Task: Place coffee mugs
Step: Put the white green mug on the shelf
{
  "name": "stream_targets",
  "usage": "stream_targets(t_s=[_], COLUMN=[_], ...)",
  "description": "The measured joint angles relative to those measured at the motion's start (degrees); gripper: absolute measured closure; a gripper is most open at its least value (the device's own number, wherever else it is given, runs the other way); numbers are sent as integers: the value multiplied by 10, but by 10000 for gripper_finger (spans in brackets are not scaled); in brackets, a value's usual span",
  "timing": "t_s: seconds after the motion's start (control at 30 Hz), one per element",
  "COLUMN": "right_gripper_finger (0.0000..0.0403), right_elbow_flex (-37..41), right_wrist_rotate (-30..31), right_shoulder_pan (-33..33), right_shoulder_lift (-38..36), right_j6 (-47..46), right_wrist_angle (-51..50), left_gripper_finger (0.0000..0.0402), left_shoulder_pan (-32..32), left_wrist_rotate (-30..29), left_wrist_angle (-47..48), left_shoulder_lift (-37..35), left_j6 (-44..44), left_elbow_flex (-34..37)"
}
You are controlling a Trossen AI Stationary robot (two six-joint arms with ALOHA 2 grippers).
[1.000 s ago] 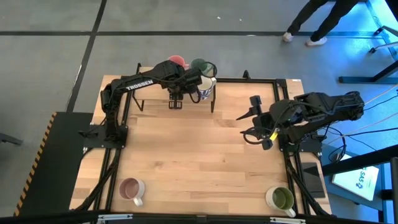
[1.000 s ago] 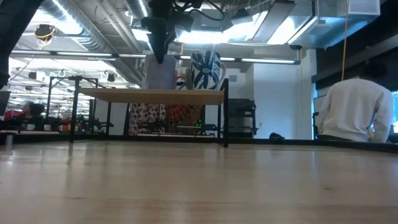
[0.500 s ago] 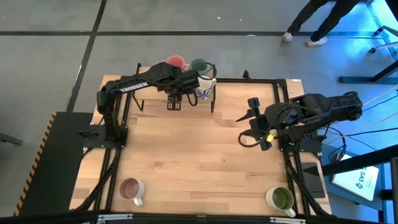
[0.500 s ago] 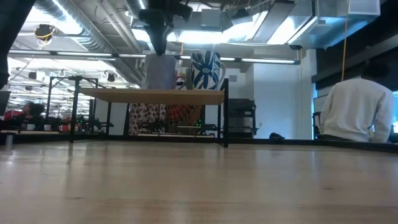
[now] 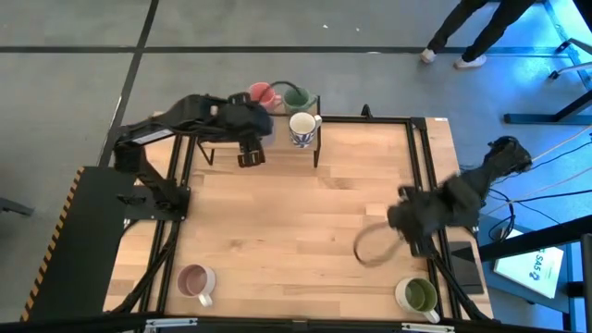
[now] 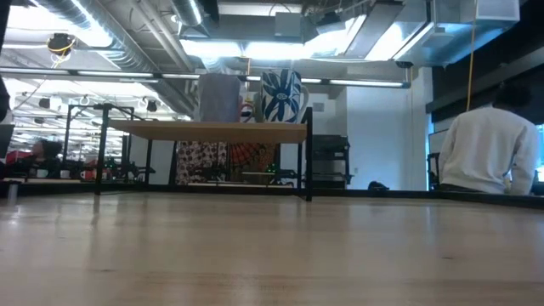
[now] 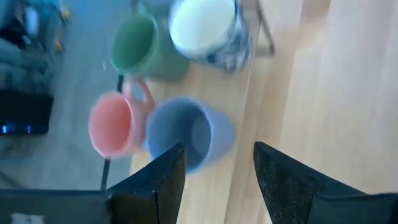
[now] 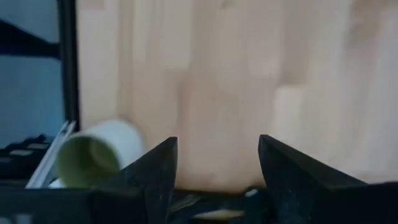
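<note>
left arm backs off the shelf, right arm swings toward the cream mug

both arms have shifted: left gripper (image 5: 248, 153), fingers apart and empty, now sits beside the raised wooden shelf (image 5: 308, 141) holding lavender (image 7: 189, 132), pink (image 7: 114, 125), dark green (image 7: 142, 45) and blue-patterned white (image 7: 208, 29) ceramic mugs. right gripper (image 8: 216, 163), open, nears the cream olive-lined mug (image 5: 418, 296); beige-pink mug (image 5: 195, 280) stands at the opposite near corner.

Four mugs (image 5: 302, 128) on the rear shelf (image 5: 314, 148); apparently two mugs (image 5: 196, 280) at the table's (image 5: 296, 222) front corners.
</note>
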State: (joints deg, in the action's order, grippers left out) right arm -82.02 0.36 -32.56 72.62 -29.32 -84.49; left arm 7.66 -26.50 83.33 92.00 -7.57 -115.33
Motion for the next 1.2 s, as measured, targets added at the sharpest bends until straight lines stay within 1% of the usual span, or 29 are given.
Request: stream_targets(t_s=[0.1,0.2,0.3,0.37,0.43,0.5,0.67,0.87,0.9,0.97,1.0,1.13,1.17,1.2], right_gripper_finger=[194,194,194,194,194,194,194,197,203,234,257,373,386,388], right_elbow_flex=[58,126,196,233,262,278,304,327,327,327,327,327,327,327], right_wrist_rotate=[-21,-34,-37,-49,-60,-60,-60,-76,-81,-90,-90,-91,-99,-109], right_shoulder_pan=[-97,-181,-248,-277,-293,-302,-301,-300,-299,-299,-299,-293,-286,-279], right_shoulder_lift=[0,1,1,3,7,8,21,54,60,69,73,87,90,91], right_j6=[-108,-175,-232,-268,-295,-308,-296,-289,-289,-288,-288,-292,-291,-294], right_wrist_angle=[38,138,245,292,326,337,336,340,342,344,346,354,353,352], left_gripper_finger=[220,220,220,220,221,221,221,221,221,221,221,221,221,221], left_shoulder_pan=[-16,-28,-35,-37,-38,-38,-37,-37,-37,-37,-37,-37,-37,-37], left_wrist_rotate=[0,1,1,1,2,2,1,2,2,2,2,2,2,2], left_wrist_angle=[-41,-90,-131,-149,-171,-185,-207,-204,-204,-204,-204,-204,-204,-203], left_shoulder_lift=[-29,-57,-81,-91,-104,-111,-126,-130,-130,-130,-130,-130,-130,-130], left_j6=[6,10,12,12,13,13,19,20,20,20,20,20,20,20], left_elbow_flex=[0,0,0,0,0,0,-1,0,0,0,0,0,0,0])
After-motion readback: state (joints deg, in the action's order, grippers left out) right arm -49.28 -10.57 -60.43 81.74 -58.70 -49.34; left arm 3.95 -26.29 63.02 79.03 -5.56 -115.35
